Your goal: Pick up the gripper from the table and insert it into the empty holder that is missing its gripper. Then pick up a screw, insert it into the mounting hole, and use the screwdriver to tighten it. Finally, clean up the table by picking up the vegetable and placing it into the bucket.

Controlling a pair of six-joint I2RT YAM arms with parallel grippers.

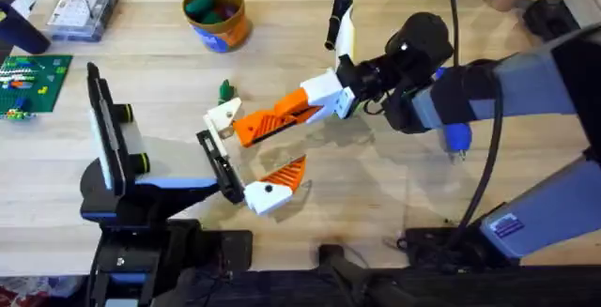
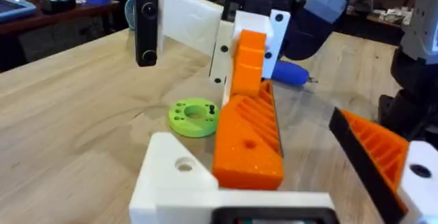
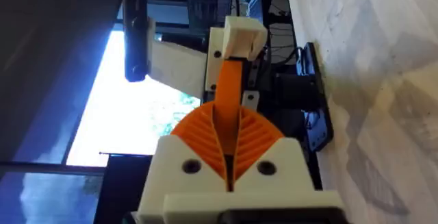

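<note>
My right gripper (image 1: 255, 127) reaches across the middle and is shut on the gripper (image 1: 225, 117), an orange ribbed wedge on a cream-white block. In the right wrist view the orange jaws (image 3: 229, 148) pinch its thin orange edge (image 3: 229, 97). The cream block hangs at the far end of the holder (image 1: 216, 161), a narrow black bracket on the left arm; I cannot tell whether they touch. My left gripper (image 1: 268, 157) stands open, with a single orange finger (image 1: 277, 185) on a white black-dotted base. A blue-handled screwdriver (image 1: 455, 140) lies under the right arm. The small green vegetable (image 1: 225, 89) lies behind the held part. The bucket (image 1: 216, 14) stands at the back.
A clear plastic box (image 1: 84, 8) sits at the back left, with a green board (image 1: 33, 77) at the left edge. Green and purple items lie inside the bucket. Bare wood stretches right of the centre.
</note>
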